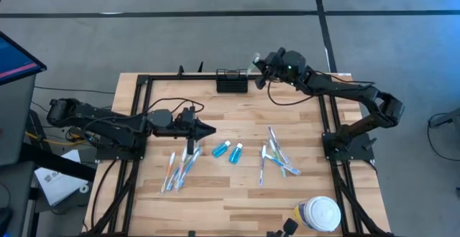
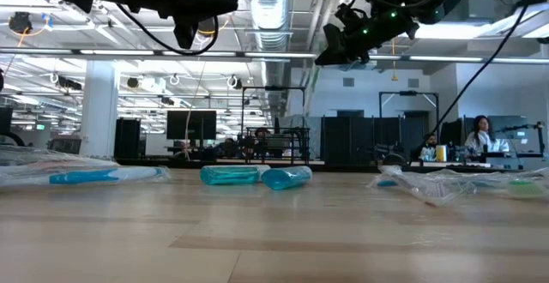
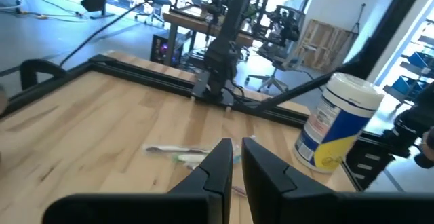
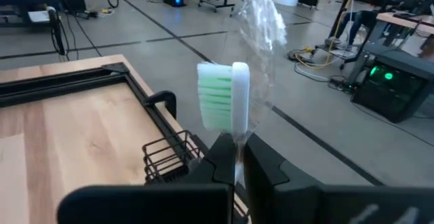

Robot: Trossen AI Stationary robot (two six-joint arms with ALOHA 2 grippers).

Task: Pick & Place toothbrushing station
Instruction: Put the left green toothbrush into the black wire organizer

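The toothbrushing station (image 1: 231, 82) is a small black wire holder standing at the table's far edge, also seen in the right wrist view (image 4: 166, 157). My right gripper (image 1: 260, 67) hangs just to its right, above the table, shut on a wrapped toothbrush (image 4: 227, 95) that has a white head and green bristles. My left gripper (image 1: 208, 130) hovers over the table's left half, its fingers (image 3: 217, 166) nearly together with nothing between them. Wrapped toothbrushes lie flat in two heaps (image 1: 180, 169) (image 1: 277, 158). My right gripper pinches the wrapped toothbrush between its two fingers just below the head (image 4: 237, 149). The fingers hide the rest of the handle. The head and the clear wrapper's loose end (image 4: 261, 20) stick out past the fingertips. The brush is lifted clear of the table and the holder.
Two small blue bottles (image 1: 221, 149) (image 1: 236, 153) lie at the table's middle. A round white-lidded jar with a yellow label (image 1: 320, 214) stands at the near right corner. A black frame rail (image 1: 327, 100) runs along the table's sides.
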